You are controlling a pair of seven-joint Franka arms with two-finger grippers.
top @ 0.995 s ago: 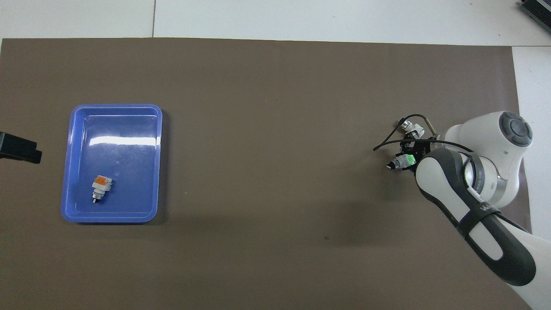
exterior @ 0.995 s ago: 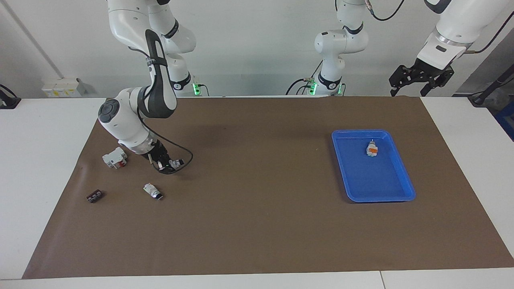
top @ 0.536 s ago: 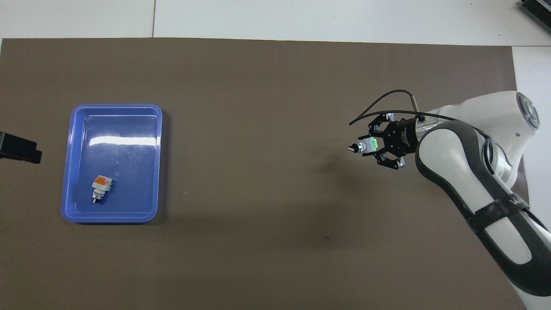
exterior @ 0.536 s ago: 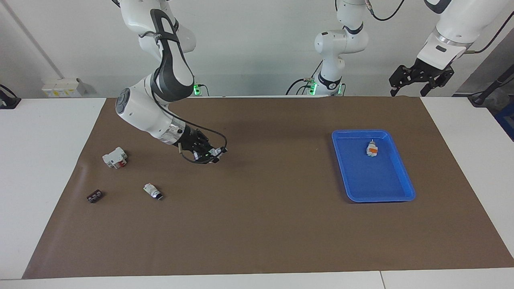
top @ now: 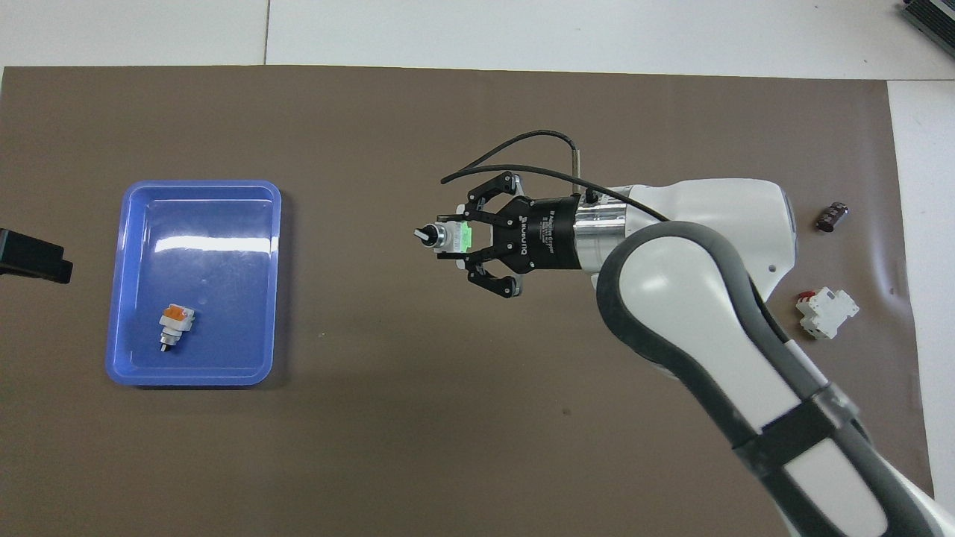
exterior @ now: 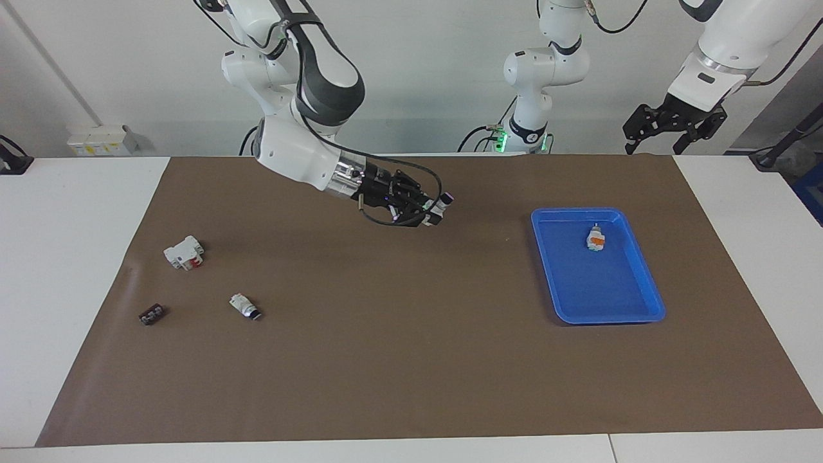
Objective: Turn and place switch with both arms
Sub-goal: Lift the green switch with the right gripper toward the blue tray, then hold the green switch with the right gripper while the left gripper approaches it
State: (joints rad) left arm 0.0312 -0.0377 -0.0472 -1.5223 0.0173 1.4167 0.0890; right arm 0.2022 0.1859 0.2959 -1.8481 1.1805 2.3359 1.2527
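The right arm's black two-finger pincer (exterior: 429, 212) is clamped on the small white plastic switch with a bright green face and a black knob end (top: 446, 236), carrying it in the air over the bare middle of the brown mat (exterior: 411, 360) that covers the white worktop (exterior: 71, 270). In the overhead view the knob end points away from the wrist, toward the left arm's end of the worktop, and the green face shows between the fingers. The left arm's black pincer (exterior: 672, 125) waits with its fingers spread and empty, raised above the middle of the mat's short edge at its own end. The shallow blue plastic tray (exterior: 643, 283) lies on the mat toward the left arm's end; in it rests a white piece with an orange patch (exterior: 596, 240). At the right arm's end three other things lie on the mat: a white block with red marks (exterior: 184, 252), a white-and-black piece without green (exterior: 245, 306) farther from the robots, and a small dark part (exterior: 151, 314) beside it. So the pick-up looks done and the switch is on its way across. What is left, by my reading, is meeting the left pincer, the turn between the two arms, and setting the switch down, most likely in the tray.
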